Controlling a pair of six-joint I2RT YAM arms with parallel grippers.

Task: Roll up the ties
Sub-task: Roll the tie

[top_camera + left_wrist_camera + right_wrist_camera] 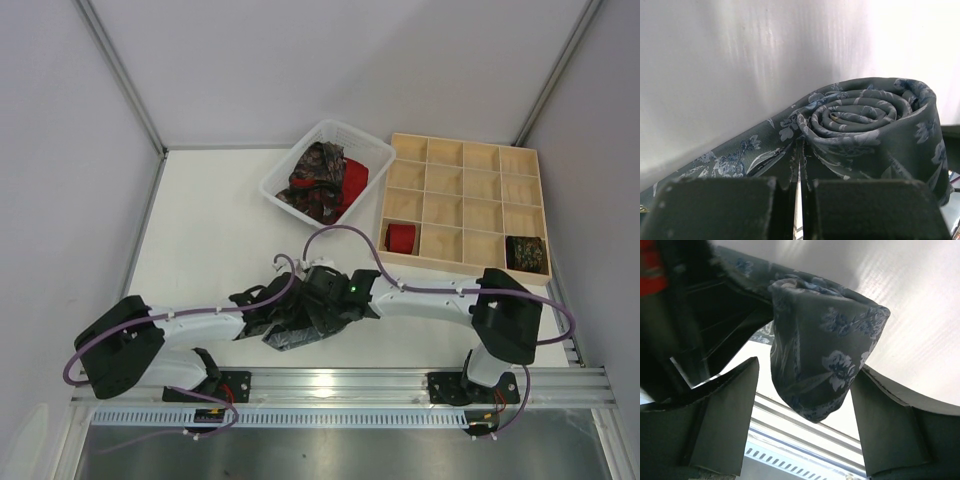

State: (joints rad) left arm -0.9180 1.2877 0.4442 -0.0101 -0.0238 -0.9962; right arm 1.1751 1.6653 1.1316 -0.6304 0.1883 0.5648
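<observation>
The left gripper point(800, 152) is clamped on the grey tie point(865, 125), its coil just past the fingertips, roll axis along the fingers, tail trailing left. The right gripper point(806, 368) stands spread either side of it.

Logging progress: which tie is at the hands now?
The grey floral tie, partly coiled, pinched by the left hand. The red roll and paisley roll sit in the wooden tray; loose ties lie in the basket.
</observation>
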